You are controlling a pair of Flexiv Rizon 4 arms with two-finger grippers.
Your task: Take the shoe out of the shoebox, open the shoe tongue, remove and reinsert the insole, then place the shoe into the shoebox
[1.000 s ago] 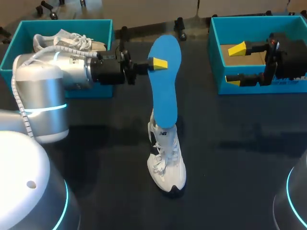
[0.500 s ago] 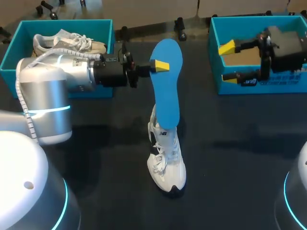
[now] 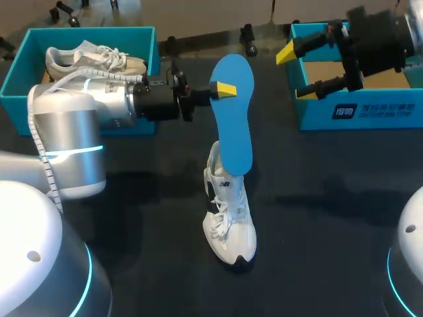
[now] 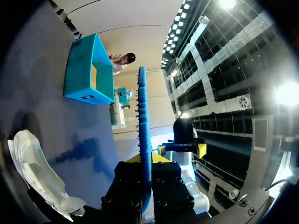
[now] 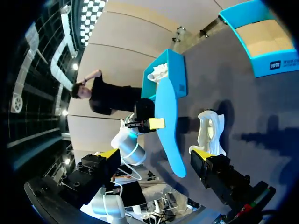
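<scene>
— What are the left fingers [image 3: 223, 88] doing?
— They are clenching on the blue insole [image 3: 234, 119], near one end. It is held roughly level between them, and its other end is in the air above the white shoe [image 3: 229, 221], which is standing on the dark counter [image 3: 330, 218].
— And the right fingers [image 3: 286, 53]?
— They are staying spread, grasping nothing, over a corner of the teal shoebox [image 3: 360, 113], well apart from the insole. Behind the left fingers, another shoebox [image 3: 16, 72] is holding a second shoe [image 3: 92, 59].
</scene>
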